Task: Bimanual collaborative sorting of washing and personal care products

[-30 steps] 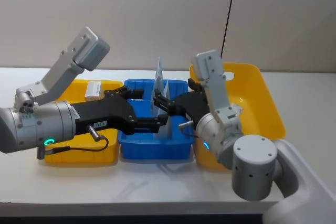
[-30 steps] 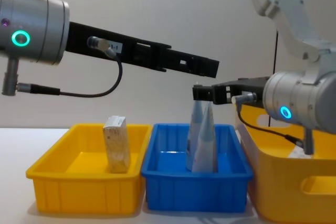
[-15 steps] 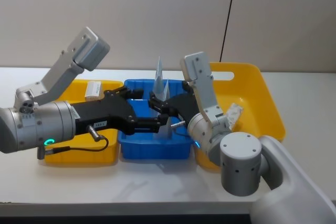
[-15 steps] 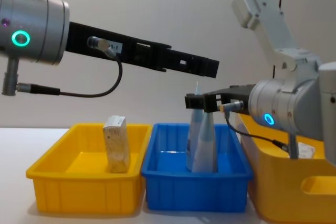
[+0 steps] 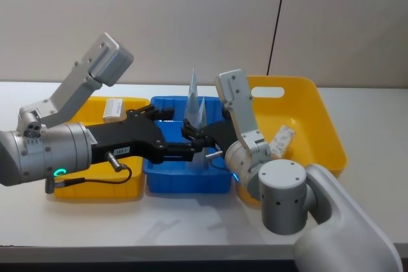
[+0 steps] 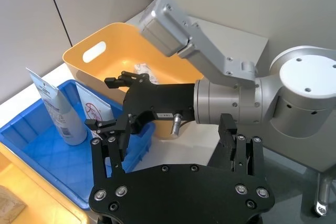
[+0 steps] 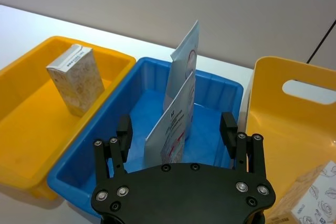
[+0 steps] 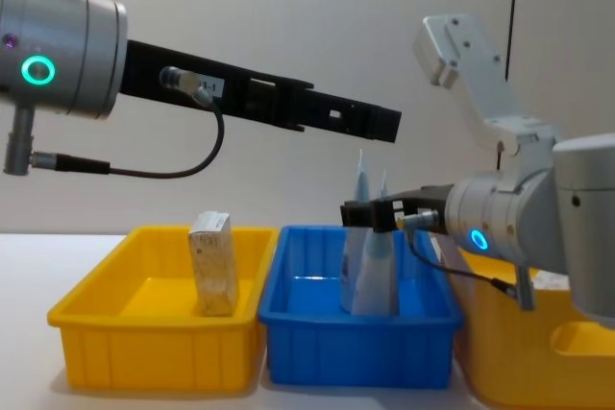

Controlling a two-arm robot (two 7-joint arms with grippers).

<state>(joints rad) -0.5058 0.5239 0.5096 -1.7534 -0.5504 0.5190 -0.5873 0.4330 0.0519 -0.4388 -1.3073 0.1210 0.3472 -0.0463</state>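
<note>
Two pale blue tapering tubes (image 7: 181,103) stand upright, tips up, in the blue bin (image 7: 105,156). My right gripper (image 7: 176,128) hovers just above the bin, open, one finger on each side of the nearer tube (image 8: 375,261), touching nothing. In the chest view the right gripper (image 8: 357,212) is a little below the tube tips. My left gripper (image 6: 173,142) is open and empty, held higher over the blue bin (image 8: 356,333). A tan speckled pack (image 8: 213,261) stands in the small yellow bin (image 8: 144,333). A white pack with grey leaves (image 5: 280,139) lies in the large yellow bin (image 5: 319,119).
The three bins sit side by side on a white table (image 5: 191,221), close to a grey wall. The left arm's black forearm (image 8: 259,98) stretches across above the small yellow and blue bins. A black cable (image 5: 275,30) runs down the wall behind the large bin.
My right gripper has dropped and shifted left, from above the tube tips to around the tubes below their tips. The left arm, the tubes and the packs have stayed put.
</note>
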